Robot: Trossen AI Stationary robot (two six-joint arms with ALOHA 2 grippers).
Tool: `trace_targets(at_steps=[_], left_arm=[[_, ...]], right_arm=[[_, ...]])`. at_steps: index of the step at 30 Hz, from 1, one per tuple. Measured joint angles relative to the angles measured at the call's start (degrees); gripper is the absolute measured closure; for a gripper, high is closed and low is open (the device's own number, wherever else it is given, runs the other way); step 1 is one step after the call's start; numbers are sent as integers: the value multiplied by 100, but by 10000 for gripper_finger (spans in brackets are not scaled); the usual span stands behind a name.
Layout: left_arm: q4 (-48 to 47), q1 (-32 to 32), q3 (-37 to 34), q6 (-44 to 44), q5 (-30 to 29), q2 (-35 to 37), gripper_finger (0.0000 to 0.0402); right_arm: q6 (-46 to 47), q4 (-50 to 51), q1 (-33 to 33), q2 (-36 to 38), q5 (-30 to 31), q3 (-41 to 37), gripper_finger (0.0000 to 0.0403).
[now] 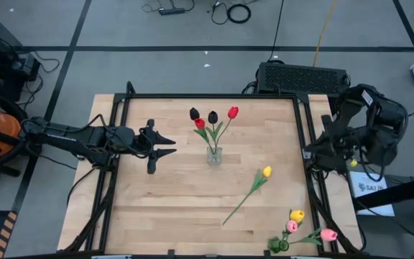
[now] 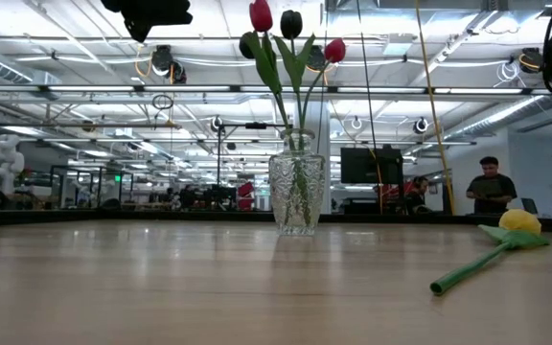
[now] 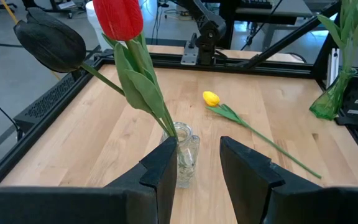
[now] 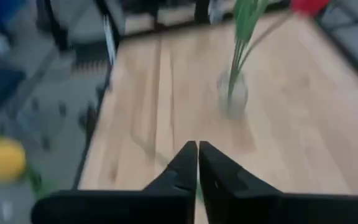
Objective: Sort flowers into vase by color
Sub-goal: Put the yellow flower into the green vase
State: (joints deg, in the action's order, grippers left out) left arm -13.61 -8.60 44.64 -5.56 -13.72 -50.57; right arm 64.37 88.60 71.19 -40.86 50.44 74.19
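Glass vase [image 1: 213, 155] at mid-bench already holds two red and two black tulips; your left gripper [image 1: 169, 147], jaws apart and empty, hangs well above the table, left of the vase and clear of it. Your right gripper [image 4: 197, 163], jaws together on nothing, hangs off the bench's right edge, so the loose yellow tulip [image 1: 265, 172] and the yellow-and-pink cluster [image 1: 302, 226] at the front right corner remain unsorted, with a second, green vase visible there.
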Motion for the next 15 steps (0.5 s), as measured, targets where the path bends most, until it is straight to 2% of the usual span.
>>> trace_targets(at_steps=[3,10,15], left_arm=[[1,-2,0,1,1,0,272],[0,-1,0,0,0,0,272],[0,0,0,0,0,0,272]], right_arm=[[-193,-361,-49,132,437,0,394],[-495,-715,-132,170,640,-2,400],[-245,-739,-152,166,1421,-2,402]])
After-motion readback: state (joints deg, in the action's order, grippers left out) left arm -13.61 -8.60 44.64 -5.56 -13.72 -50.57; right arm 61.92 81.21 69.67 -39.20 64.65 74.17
